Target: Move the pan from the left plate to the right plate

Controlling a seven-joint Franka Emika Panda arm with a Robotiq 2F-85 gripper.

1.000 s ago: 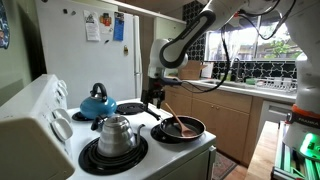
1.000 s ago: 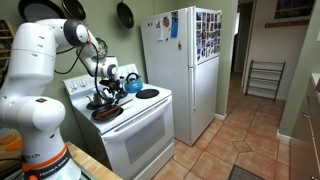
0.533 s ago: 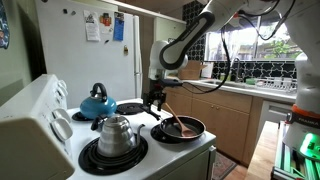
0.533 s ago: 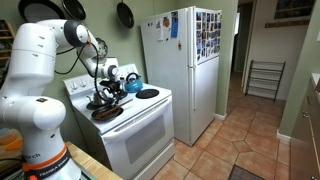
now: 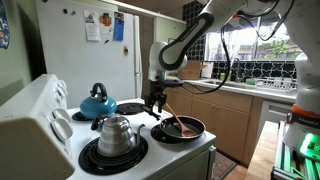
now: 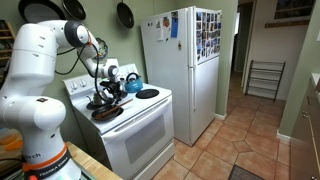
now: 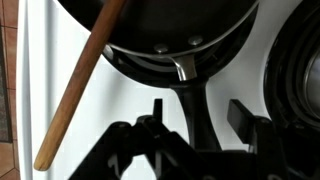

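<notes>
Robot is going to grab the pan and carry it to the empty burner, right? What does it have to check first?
1. Gripper open: ok, the jaws stand apart in the wrist view.
2. Pan handle between the fingers: ok, it runs through the gap.
3. Gripper low enough to pinch the handle: cannot tell.
4. Free burner bare: ok, nothing sits on it.
5. Wooden spatula safe: not ok, it lies loose across the rim of the pan and might slide when the pan is lifted.
</notes>
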